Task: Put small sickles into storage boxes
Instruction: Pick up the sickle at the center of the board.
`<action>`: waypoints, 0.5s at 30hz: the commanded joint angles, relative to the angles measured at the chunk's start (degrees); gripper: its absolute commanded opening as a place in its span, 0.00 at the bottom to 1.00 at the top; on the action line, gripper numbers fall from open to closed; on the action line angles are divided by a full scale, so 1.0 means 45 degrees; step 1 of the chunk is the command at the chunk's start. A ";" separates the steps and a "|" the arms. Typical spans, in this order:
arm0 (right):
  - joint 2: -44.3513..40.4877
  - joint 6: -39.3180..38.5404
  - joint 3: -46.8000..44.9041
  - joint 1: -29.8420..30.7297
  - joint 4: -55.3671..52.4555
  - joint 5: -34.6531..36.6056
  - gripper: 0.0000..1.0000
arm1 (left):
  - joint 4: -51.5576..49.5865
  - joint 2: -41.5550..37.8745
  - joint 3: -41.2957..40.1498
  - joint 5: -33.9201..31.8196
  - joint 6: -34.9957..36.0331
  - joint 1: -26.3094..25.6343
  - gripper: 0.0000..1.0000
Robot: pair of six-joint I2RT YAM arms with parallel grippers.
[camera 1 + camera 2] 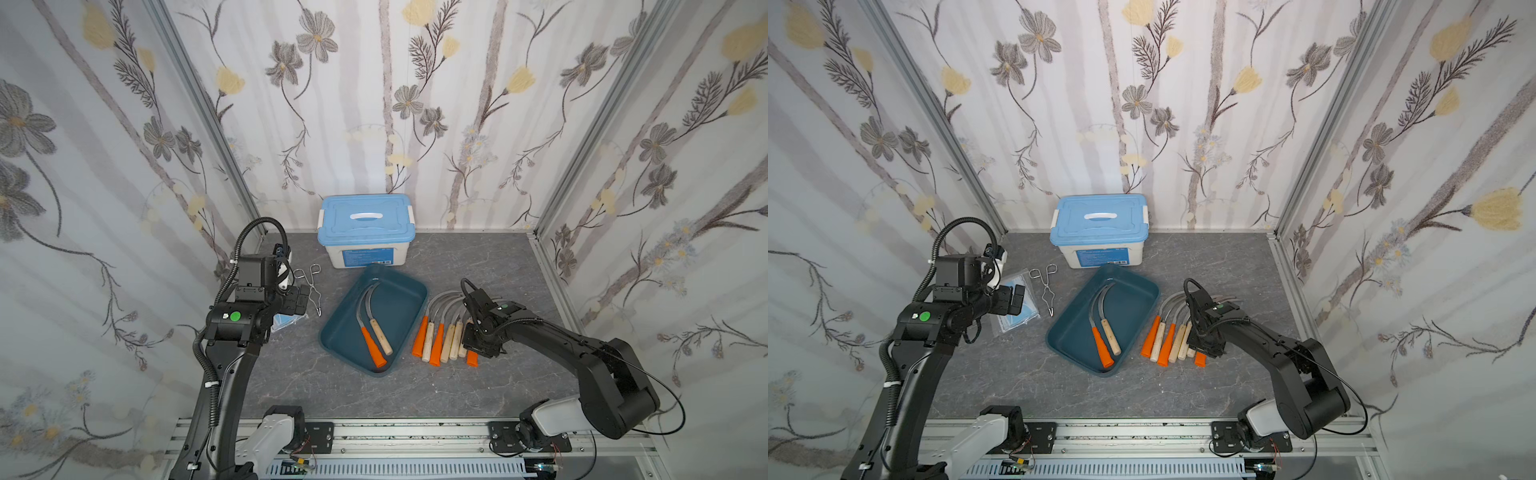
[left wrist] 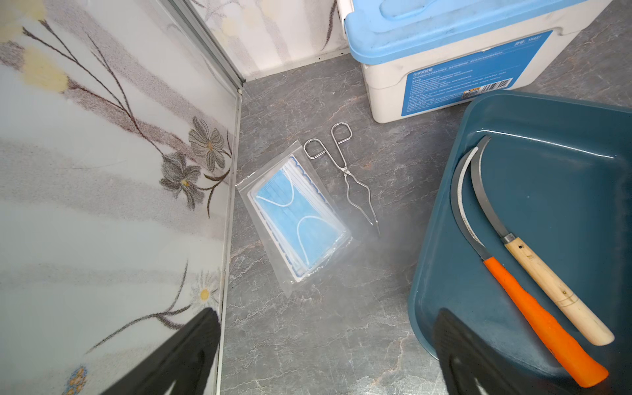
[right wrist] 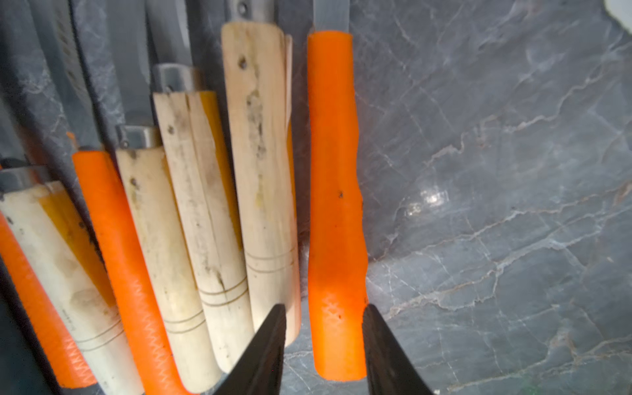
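Straddling the row's outermost orange sickle (image 3: 335, 171), right claw (image 3: 325, 307) seems parted, not clamped; left claw (image 2: 326, 311) gapes.

box=white box (image 2: 386, 102) | blue label (image 2: 461, 71): heading "化学实验箱" | barcode (image 2: 492, 87) printed | fine print too small to read

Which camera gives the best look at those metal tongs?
The left wrist view: the tongs appear whole, close and sharp there. Both top views show them whole too, but small and distant. The right wrist view does not show them.
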 commanded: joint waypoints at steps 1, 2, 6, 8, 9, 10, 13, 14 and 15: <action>0.0212 -0.0320 0.0180 -0.0250 -0.0139 0.0619 0.41 | 0.0278 -0.0077 -0.0051 -0.0004 -0.0114 0.0007 1.00; 0.0283 -0.0385 0.0186 -0.0405 -0.0124 0.0658 0.41 | 0.0307 -0.0081 -0.0079 -0.0019 -0.0117 0.0008 1.00; 0.0462 -0.0623 0.0450 -0.0906 -0.0140 0.0815 0.41 | 0.0311 -0.0140 -0.0103 -0.0068 -0.0097 0.0008 1.00; 0.0543 -0.0724 0.0654 -0.1093 -0.0087 0.0816 0.41 | 0.0321 -0.0176 -0.0099 -0.0111 -0.0058 0.0008 1.00; 0.0635 -0.0814 0.0819 -0.1171 -0.0084 0.0806 0.41 | 0.0348 -0.0202 -0.0118 -0.0136 -0.0039 0.0008 1.00; 0.0730 -0.0895 0.0980 -0.1216 -0.0105 0.0800 0.41 | 0.0343 -0.0233 -0.0118 -0.0159 -0.0039 -0.0002 1.00; 0.1146 -0.1146 0.1568 -0.1283 -0.0216 0.0805 0.41 | 0.0330 -0.0294 -0.0156 -0.0151 0.0005 0.0008 1.00; 0.1298 -0.1204 0.1756 -0.1317 -0.0259 0.0848 0.41 | 0.0330 -0.0305 -0.0157 -0.0161 0.0000 0.0007 1.00; 0.1436 -0.1267 0.1895 -0.1344 -0.0295 0.0888 0.40 | 0.0330 -0.0332 -0.0157 -0.0179 0.0000 -0.0007 1.00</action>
